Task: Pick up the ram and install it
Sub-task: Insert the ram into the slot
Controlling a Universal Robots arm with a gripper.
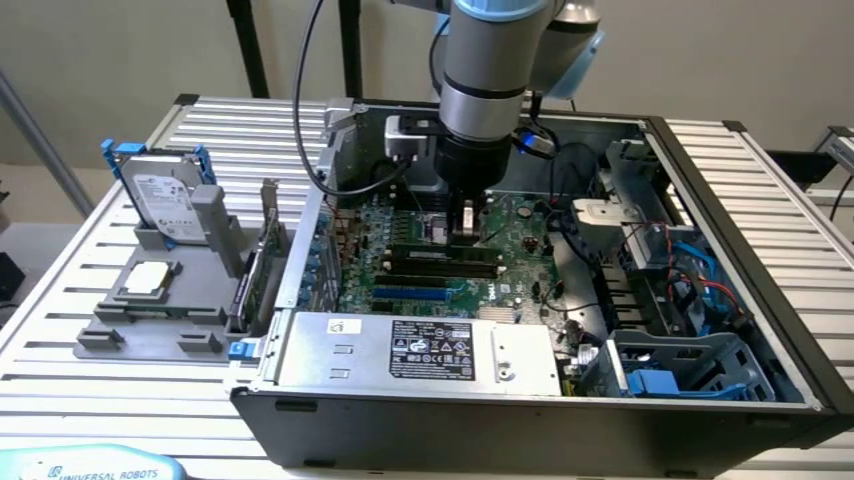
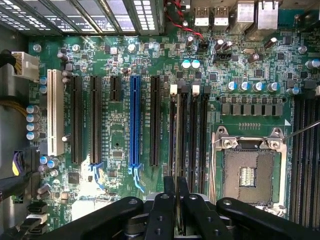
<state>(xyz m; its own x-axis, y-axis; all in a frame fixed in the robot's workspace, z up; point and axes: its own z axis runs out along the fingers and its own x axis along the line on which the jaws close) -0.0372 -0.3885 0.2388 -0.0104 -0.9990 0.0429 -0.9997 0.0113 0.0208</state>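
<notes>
Hovering inside the open computer case (image 1: 747, 330), the gripper (image 1: 466, 222) stands low over the motherboard (image 1: 527, 255), directly above the black memory slots (image 1: 441, 262) near the board's middle; in the exterior view a thin upright piece, judged to be the ram (image 1: 467, 218), hangs between the fingertips, though its colour and chips are hard to make out there. Pick-up therefore appears done; seating appears not yet done, since the stick sits above the slots rather than down in one. Also listed in this view: power supply (image 1: 427, 350) at the case's near edge, and on the grey fixture (image 1: 147, 320) at the exterior view's left a hard drive (image 1: 163, 205), a square silver processor chip (image 1: 144, 280) and an upright expansion card (image 1: 271, 250), all well apart from the arm. In the wrist view the gripper (image 2: 176, 205) shows its dark fingers (image 2: 161, 215) drawn narrow onto the thin edge of the ram (image 2: 176, 197), which is seen end-on between them. Beneath it run the memory slots (image 2: 187, 130) with white latches, the stick lined up roughly with one of them; the empty processor socket (image 2: 247, 175) lies just beside, and the blue expansion slot (image 2: 134, 120) on the other side.
</notes>
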